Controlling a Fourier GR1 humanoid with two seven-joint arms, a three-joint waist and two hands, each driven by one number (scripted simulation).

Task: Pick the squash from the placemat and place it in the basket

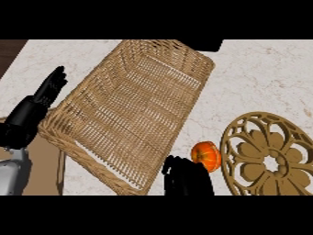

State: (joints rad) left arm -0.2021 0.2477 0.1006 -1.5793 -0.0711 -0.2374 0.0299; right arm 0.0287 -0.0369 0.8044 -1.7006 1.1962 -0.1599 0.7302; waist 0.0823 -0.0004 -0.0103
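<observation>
Though the task speaks of a placemat, the squash (pixel 207 155), a small orange ribbed one, sits on the marble counter (pixel 267 78) at the lower middle of the frame, just left of the round carved wooden placemat (pixel 275 156) and touching or overlapping its rim; whether it rests partly on the mat cannot be told. Just below and left of the squash, the right hand (pixel 184 176) comes up from the bottom edge, its dark fingers bunched close beside the squash's lower left side; they do not plainly wrap it, and whether they are curled or straight cannot be made out. By my reading the step in hand is the approach to the grasp, with the pick not yet made. The next move would call for closing the fingers round the squash, lifting it off the counter, and carrying it a short way up and left over the near rim of the wicker basket (pixel 135 108), which fills the centre of the frame. At the left edge the left hand (pixel 49 89) rests open, fingers pointing up, beside the basket's left wall. Much of the right hand's palm is cut off at the bottom, and the squash's lower left edge is hidden behind the fingers.
</observation>
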